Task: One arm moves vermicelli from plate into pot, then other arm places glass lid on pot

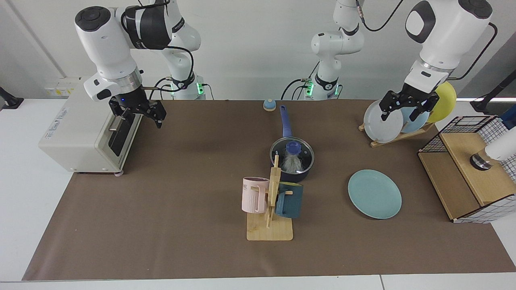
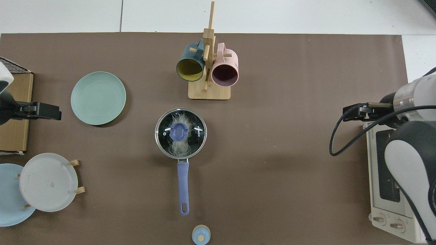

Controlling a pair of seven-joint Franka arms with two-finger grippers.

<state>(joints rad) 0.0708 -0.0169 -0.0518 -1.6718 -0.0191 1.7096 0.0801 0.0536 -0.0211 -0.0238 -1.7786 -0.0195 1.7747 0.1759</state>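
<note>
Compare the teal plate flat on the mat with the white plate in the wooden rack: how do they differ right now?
The teal plate lies flat on the brown mat, bare, apart from everything; the white plate stands upright in the wooden rack, beside other plates. The teal plate has no gripper near it; the white plate sits right behind the left gripper. Both are round and plain.

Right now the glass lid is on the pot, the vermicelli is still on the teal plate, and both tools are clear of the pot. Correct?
Not quite. The plate is bare; the top view shows the vermicelli inside the pot, under the glass lid. The rest holds: right tool by the toaster oven, left tool at the plate rack.
</note>
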